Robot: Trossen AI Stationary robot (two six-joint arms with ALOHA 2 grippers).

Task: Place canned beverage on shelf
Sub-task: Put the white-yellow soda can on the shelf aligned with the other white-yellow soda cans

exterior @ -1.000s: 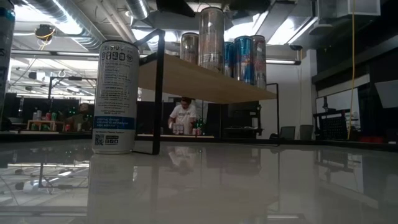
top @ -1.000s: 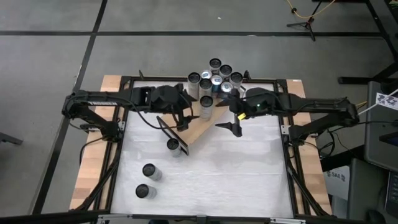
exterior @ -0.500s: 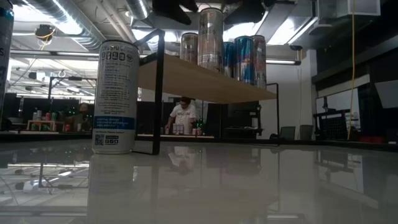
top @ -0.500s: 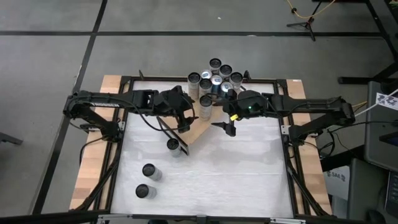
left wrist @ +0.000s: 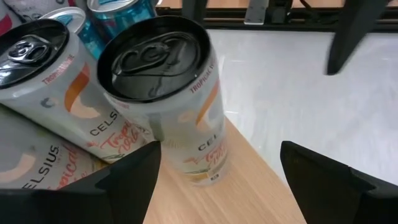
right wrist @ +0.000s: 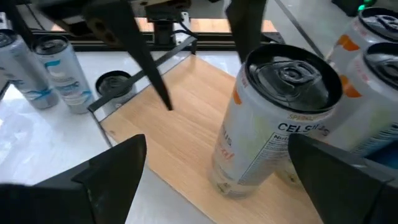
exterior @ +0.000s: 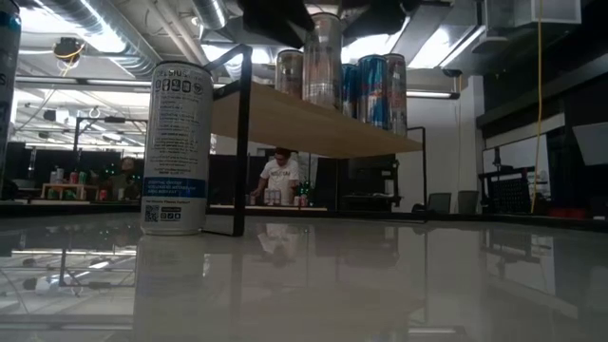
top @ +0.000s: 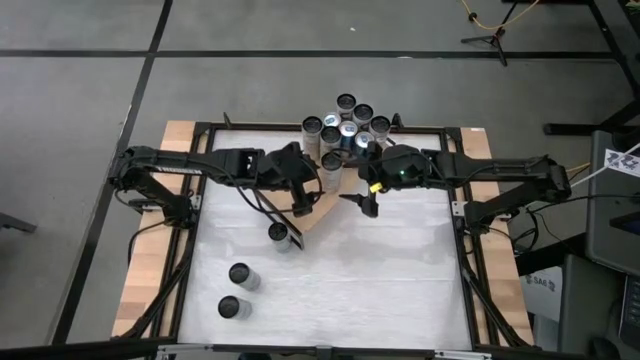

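Observation:
A Celsius can with a black top (left wrist: 168, 93) (right wrist: 273, 118) (top: 331, 163) stands upright on the light-brown shelf (top: 312, 215) (left wrist: 249, 186), in front of a cluster of several cans (top: 348, 122) at the shelf's far end. My left gripper (top: 308, 190) (left wrist: 219, 149) hovers open above the shelf, at the can's left, aimed at the can. My right gripper (top: 362, 185) (right wrist: 217, 143) hovers open at its right, facing the same can. In the low view both grippers are dark shapes (exterior: 275, 14) (exterior: 380, 14) above the cans on the shelf (exterior: 313, 123). Neither touches anything.
Three more cans stand on the white table near the shelf's near end (top: 278, 233) (top: 240, 275) (top: 228, 307); the low view shows one beside the shelf's black frame leg (exterior: 176, 147). A black metal frame (top: 462, 215) rims the table.
My left gripper has moved a little down, closing in on the black-topped can. My right gripper first moved toward the left edge and down, then held still. Both stayed open. The cans and the shelf have not moved.

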